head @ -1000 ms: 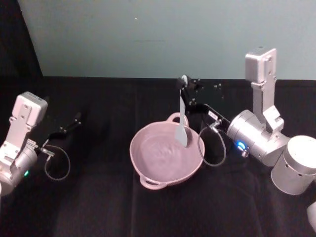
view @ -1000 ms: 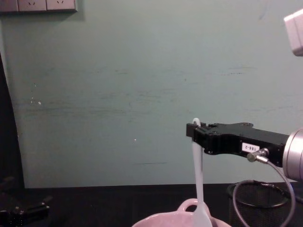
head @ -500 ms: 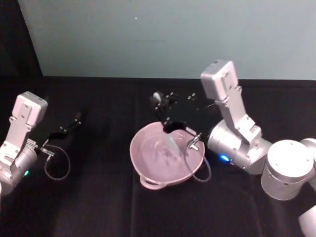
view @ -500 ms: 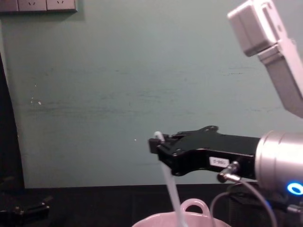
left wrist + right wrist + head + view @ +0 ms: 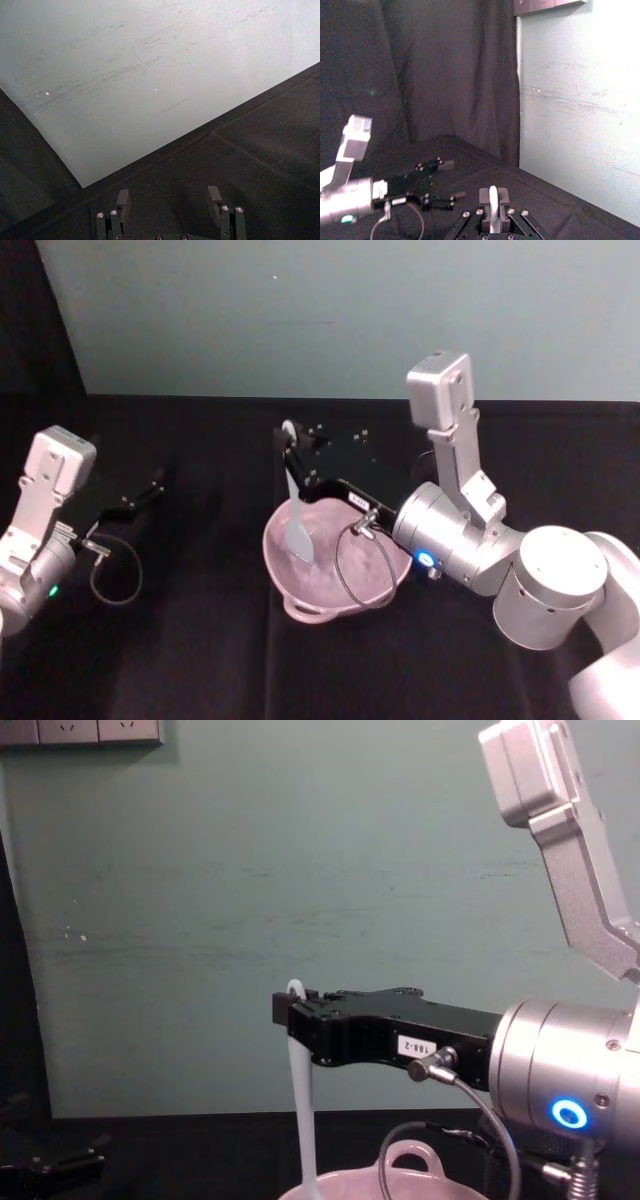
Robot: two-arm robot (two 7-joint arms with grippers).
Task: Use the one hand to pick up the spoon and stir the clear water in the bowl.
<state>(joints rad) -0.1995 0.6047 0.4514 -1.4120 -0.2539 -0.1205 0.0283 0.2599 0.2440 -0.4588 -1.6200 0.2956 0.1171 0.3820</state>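
The right gripper (image 5: 292, 445) sat just above the middle of the head view, its black fingers clamped on the top of the spoon (image 5: 297, 512). The spoon hung close to upright, leaning a touch. Its paddle end was down inside the pink bowl (image 5: 272, 562), over on the left part of the basin. The bowl stood at the centre of the frame on the black cloth (image 5: 200, 660), with one looped ear handle toward the lower edge. In the chest view the white handle dropped from the fingers at centre and met the bowl's rim at the bottom edge, left of the other ear. Over at the left of the head view the left gripper (image 5: 150, 485) lay low over the cloth, well apart from the bowl. The left wrist view showed its fingers spread with nothing between them.
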